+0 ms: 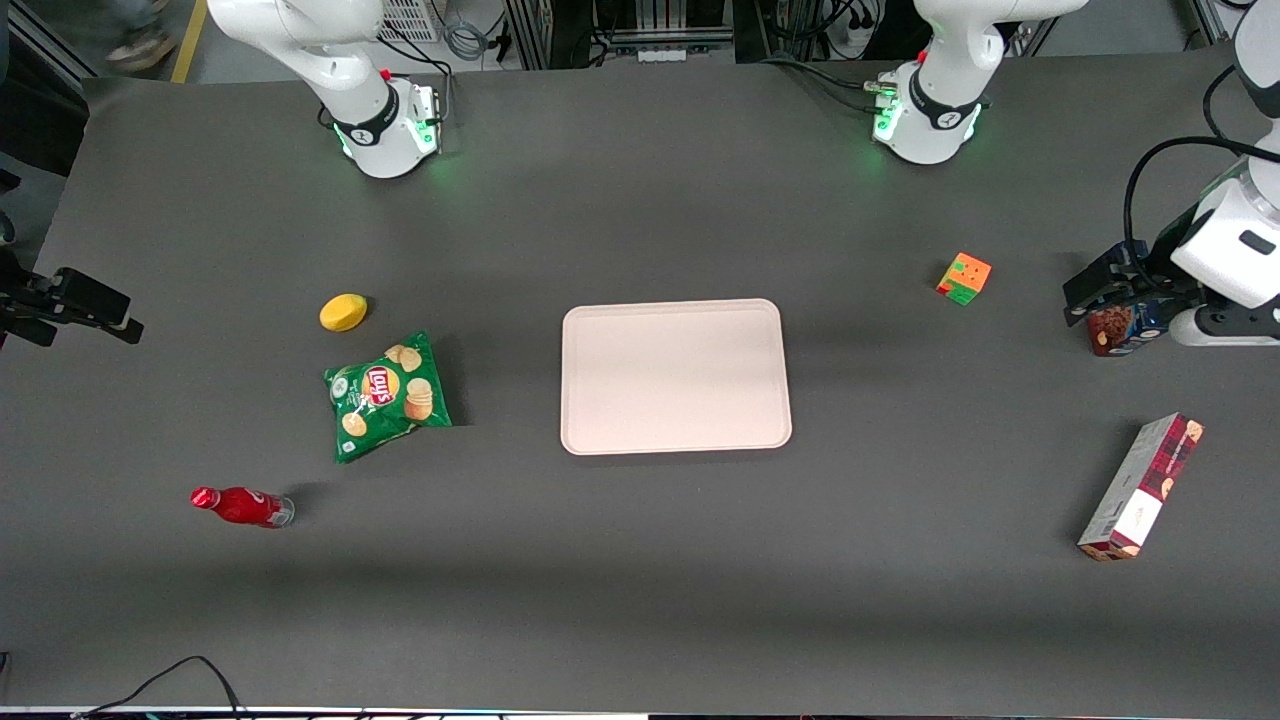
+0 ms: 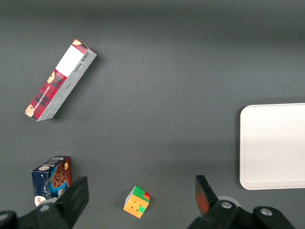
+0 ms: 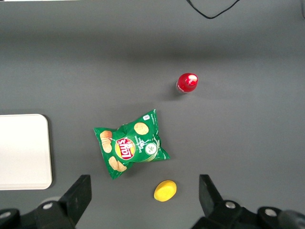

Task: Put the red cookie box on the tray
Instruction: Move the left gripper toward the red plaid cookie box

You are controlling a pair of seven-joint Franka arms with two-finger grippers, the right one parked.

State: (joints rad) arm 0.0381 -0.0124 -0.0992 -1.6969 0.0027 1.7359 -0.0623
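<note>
From the front, nothing of the job is done yet. The tray (image 1: 675, 376) lies bare in the middle of the counter (image 1: 640, 580), and the red cookie box (image 1: 1140, 487) lies on the counter well apart from it, toward my working arm's end and nearer the front camera than the tray. My jaws (image 1: 1100, 300) hang at that same end, above the dark blue cookie box (image 1: 1120, 331), which is farther from the camera than the red one. A colour cube (image 1: 964, 278) sits between my end and the tray. Toward the parked arm's end lie a green chip bag (image 1: 386, 395), a yellow lemon-like thing (image 1: 343, 312) and a red bottle (image 1: 241, 506); none of them matter here.

From my wrist, my jaws (image 2: 140, 198) are spread wide with nothing between the fingers (image 2: 76, 198), high over the counter. The red cookie box (image 2: 59, 81) lies flat and skewed, its white label panel at one end, untouched. The blue box (image 2: 51, 179) stands just beside one finger, and the cube (image 2: 137, 202) shows in the gap below me. An edge of the tray (image 2: 271, 145) is in view, bare.

The parked arm's wrist shows only the chip bag (image 3: 129, 149), the bottle (image 3: 187, 83), the yellow thing (image 3: 165, 191) and a bare end of the tray (image 3: 24, 152).

So everything is left, I judge: move over to the red box, line up across its narrow width, come down, pinch it, lift, carry it to the tray and let go.
</note>
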